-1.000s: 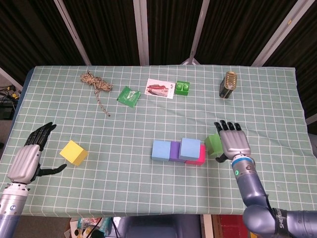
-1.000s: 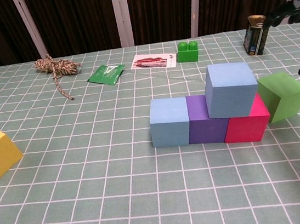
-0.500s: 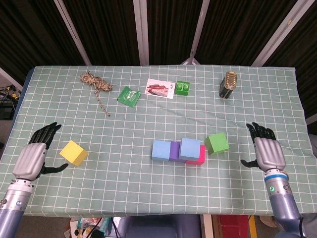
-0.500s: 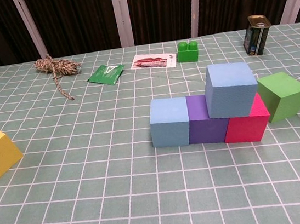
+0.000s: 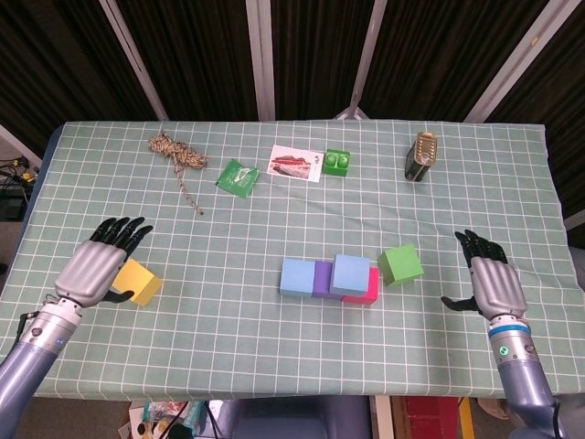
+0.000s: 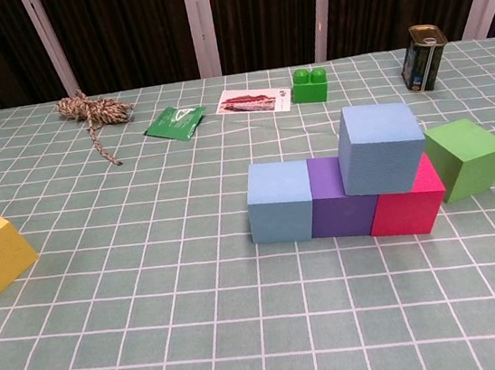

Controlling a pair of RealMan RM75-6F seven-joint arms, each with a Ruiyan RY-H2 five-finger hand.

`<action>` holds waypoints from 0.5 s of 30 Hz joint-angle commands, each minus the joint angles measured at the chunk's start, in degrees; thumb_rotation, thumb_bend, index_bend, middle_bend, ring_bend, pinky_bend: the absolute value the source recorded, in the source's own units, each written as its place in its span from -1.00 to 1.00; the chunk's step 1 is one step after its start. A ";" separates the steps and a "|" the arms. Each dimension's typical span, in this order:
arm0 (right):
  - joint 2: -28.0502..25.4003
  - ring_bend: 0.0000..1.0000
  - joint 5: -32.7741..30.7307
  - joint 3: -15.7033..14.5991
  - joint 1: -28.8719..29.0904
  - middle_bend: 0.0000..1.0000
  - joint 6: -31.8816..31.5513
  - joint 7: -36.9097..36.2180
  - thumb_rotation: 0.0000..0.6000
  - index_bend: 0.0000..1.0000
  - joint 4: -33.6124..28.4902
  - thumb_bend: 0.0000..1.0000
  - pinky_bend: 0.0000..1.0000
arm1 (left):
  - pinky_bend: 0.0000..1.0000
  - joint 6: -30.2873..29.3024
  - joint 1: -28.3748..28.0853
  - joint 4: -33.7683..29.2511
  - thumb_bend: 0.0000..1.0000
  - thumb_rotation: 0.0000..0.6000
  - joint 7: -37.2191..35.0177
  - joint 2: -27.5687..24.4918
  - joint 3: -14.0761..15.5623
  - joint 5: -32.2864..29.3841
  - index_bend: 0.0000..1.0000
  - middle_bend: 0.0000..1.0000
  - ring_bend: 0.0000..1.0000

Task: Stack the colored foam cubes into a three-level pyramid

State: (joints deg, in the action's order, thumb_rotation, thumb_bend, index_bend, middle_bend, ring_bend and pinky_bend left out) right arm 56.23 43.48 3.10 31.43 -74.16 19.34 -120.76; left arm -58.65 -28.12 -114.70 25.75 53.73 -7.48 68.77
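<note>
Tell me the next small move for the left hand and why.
Probably lower the left hand and close it around the yellow cube: the hand hovers open right over that cube, which sits far left of the stack. The second level holds only one light blue cube, so another is needed there.

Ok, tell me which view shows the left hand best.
The head view: the left hand hovers over the yellow cube, fingers spread, hiding part of it. The chest view shows only the cube, not the hand.
</note>
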 commanded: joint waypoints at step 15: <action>1.33 -1.00 0.08 1.77 -1.66 -1.00 0.90 0.15 1.00 -1.00 1.21 -0.66 -1.00 | -1.00 11.20 -5.88 7.34 -0.96 1.00 -0.48 -0.25 3.79 0.64 -1.00 -0.68 -1.00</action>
State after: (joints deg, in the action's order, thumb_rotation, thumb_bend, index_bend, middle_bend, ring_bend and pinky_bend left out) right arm 57.49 43.53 4.83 29.83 -73.24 19.43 -119.59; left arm -48.05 -33.60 -107.87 25.79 53.73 -4.02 69.34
